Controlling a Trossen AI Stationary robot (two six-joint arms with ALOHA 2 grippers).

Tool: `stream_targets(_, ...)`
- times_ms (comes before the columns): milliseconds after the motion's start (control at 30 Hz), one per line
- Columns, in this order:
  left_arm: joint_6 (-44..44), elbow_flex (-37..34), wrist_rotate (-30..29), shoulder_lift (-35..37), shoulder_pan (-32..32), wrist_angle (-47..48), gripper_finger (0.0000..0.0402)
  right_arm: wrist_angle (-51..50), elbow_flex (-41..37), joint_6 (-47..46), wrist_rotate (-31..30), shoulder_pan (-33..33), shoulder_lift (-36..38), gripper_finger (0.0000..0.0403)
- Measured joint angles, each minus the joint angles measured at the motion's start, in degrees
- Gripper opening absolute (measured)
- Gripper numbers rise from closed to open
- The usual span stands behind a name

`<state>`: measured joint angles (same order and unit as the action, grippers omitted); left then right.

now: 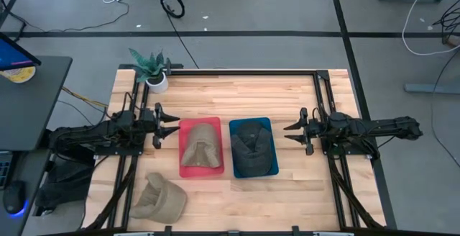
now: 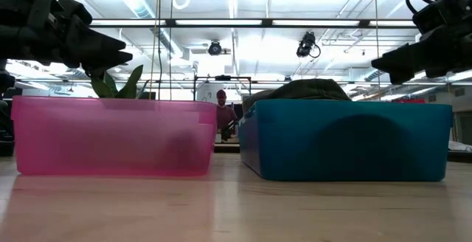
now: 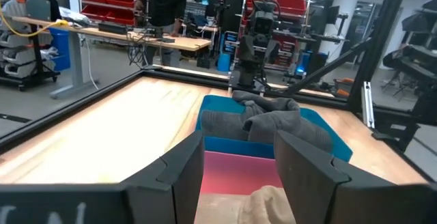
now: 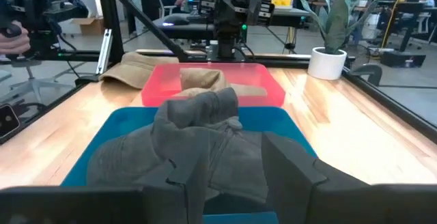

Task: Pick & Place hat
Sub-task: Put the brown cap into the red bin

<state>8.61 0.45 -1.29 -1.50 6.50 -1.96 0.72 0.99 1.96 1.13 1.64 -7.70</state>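
Observation:
A tan hat (image 1: 200, 148) lies in the pink bin (image 1: 185, 129), and a dark grey hat (image 1: 252, 147) lies in the blue bin (image 1: 269, 125) beside it. A second tan hat (image 1: 158, 197) rests on the table near its near left corner. My left gripper (image 1: 169, 123) hovers open just left of the pink bin; the left wrist view shows the tan hat (image 3: 263, 203) below its fingers. My right gripper (image 1: 291, 133) hovers open just right of the blue bin, facing the grey hat (image 4: 194, 145).
A potted plant (image 1: 152, 70) stands at the table's far left corner. A black frame rail (image 1: 244, 70) runs along the far edge and down both sides. Bare wood lies near the front edge (image 1: 287, 207). People and workbenches show in the room beyond.

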Motion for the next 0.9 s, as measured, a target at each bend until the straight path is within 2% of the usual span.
stream_targets(233, 2.80, -0.01, 1.45, 0.01, 0.00, -0.09, 0.0181, -0.10, 0.00, -0.71, -1.14, -0.03, -0.07, 0.0137)
stream_targets(567, 1.26, 0.00, 1.40, 0.02, 0.01, -0.08, 0.0181, 1.98, 0.00, -8.82, -1.28, -0.03, -0.17, 0.0137)
stream_targets(767, -0.10, 0.00, 4.39, 0.01, 0.00, -0.50, 0.0181, 2.02, 0.00, -9.29, -1.34, -0.03, -0.17, 0.0137)
stream_targets(833, 0.55, 0.00, 4.43, 0.00, 0.00, -0.61, 0.0181, 2.89, 0.00, -12.40, -5.57, -0.03, -0.20, 0.0137)
stream_targets(900, 1.44, -0.02, 5.15, 0.00, 0.02, -1.11, 0.0181, 2.79, 0.02, -13.62, -14.87, -0.18, -0.21, 0.0137)
